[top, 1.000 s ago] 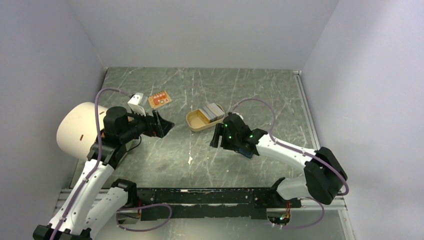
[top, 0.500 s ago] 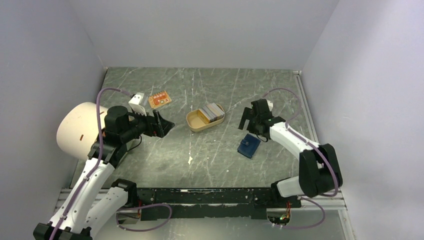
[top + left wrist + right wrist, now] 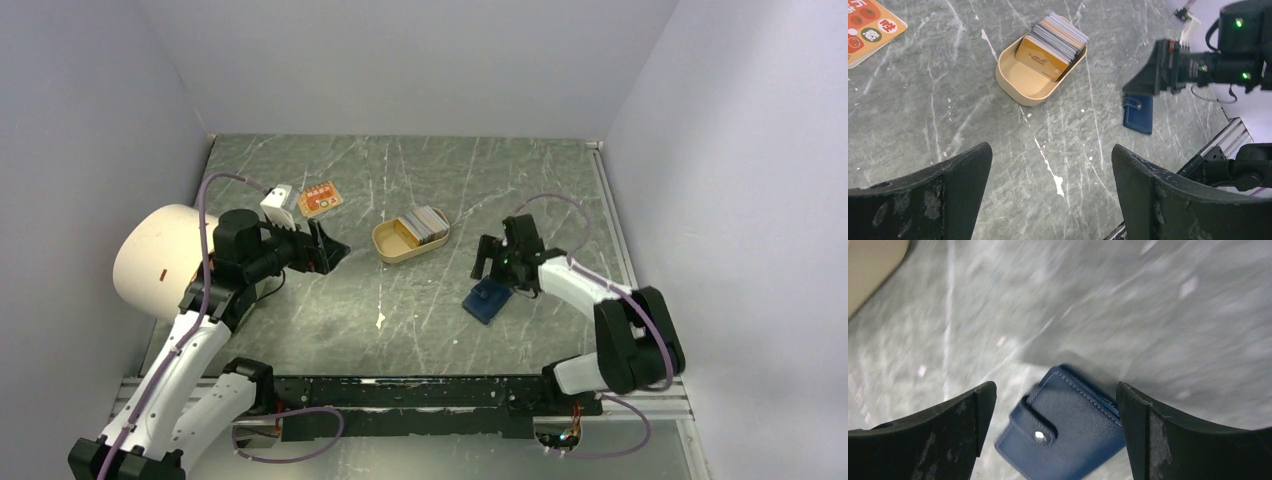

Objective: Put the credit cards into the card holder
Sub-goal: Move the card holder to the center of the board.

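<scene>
Navy card holder (image 3: 1083, 435), stitching seen only from right wrist, credit cards (image 3: 1055, 40) stacked in smooth tan tray (image 3: 1020, 85), left tool (image 3: 1050, 150) and right tool (image 3: 1055, 390) spread.

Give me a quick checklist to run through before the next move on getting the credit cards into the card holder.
1. Card holder lying on the table: ok.
2. Card holder opened for cards: not ok, snap strap is fastened.
3. Right fingers open, either side of the card holder: ok.
4. Right fingers touching the card holder: cannot tell, the view is blurred.
5. Left fingers open and empty: ok.
6. Credit cards stacked in the tan tray: ok.
</scene>
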### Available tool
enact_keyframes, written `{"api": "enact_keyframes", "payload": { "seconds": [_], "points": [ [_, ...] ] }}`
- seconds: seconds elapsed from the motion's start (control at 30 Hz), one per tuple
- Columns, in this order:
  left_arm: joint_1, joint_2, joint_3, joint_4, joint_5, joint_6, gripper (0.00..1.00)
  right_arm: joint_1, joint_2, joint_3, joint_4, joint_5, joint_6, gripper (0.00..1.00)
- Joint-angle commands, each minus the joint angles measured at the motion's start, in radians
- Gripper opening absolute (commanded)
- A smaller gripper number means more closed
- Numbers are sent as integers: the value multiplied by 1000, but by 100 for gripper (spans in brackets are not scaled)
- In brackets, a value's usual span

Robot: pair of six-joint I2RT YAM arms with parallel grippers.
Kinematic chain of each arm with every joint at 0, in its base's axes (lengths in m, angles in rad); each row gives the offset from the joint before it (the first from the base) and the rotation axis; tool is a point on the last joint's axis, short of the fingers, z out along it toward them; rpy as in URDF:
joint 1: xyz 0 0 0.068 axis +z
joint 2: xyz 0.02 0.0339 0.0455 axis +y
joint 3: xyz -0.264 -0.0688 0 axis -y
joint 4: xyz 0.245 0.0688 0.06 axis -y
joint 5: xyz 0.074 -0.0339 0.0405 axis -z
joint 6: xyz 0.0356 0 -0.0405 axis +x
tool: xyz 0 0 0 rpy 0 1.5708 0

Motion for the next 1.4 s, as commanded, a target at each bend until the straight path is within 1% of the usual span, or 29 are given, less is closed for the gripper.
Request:
{"api": "enact_keyframes", "payload": {
  "seconds": [0.0, 0.07, 0.13, 0.2, 0.3, 0.37, 0.43, 0.5, 0.6, 0.7, 0.83, 0.93, 1.17, 1.27, 1.37],
  "points": [
    [10, 19, 10, 2, -11, 19, 94, 169, -140, -134, -6, -164, 130, 93],
    [10, 31, 17, -3, -8, 21, 93, 287, -192, -160, -15, -129, 240, 93],
    [10, 34, 16, -1, -5, 20, 93, 371, -235, -195, 17, -142, 329, 93],
    [10, 32, 15, 3, -3, 20, 93, 432, -266, -221, 62, -158, 393, 92],
    [10, 28, 13, 3, -2, 19, 93, 496, -284, -198, 53, -128, 428, 90],
    [10, 24, 12, -1, 0, 19, 92, 521, -286, -165, 27, -107, 391, 84],
    [10, 15, 14, -6, -7, 19, 92, 540, -288, -114, -44, -21, 329, 77],
    [10, 0, 14, -12, -28, 19, 92, 554, -290, -69, -126, 67, 260, 67],
    [10, -23, 13, -23, -71, 18, 92, 570, -287, -51, -136, 121, 165, 56],
    [10, -43, 13, -27, -87, 16, 92, 583, -237, -40, -138, 139, 109, 49],
    [10, -59, 13, -28, -100, 20, 91, 613, -170, 17, -161, 197, 54, 46],
    [10, -66, 20, -36, -117, 19, 91, 639, -139, 45, -124, 216, -13, 45],
    [10, -115, 18, -40, -184, 13, 89, 656, -78, 94, -54, 173, -132, 45],
    [10, -134, 15, -38, -200, 12, 89, 659, -19, 110, -40, 143, -169, 45],
    [10, -149, 16, -39, -211, 15, 89, 670, 58, 140, -43, 155, -190, 45]
  ]
}}
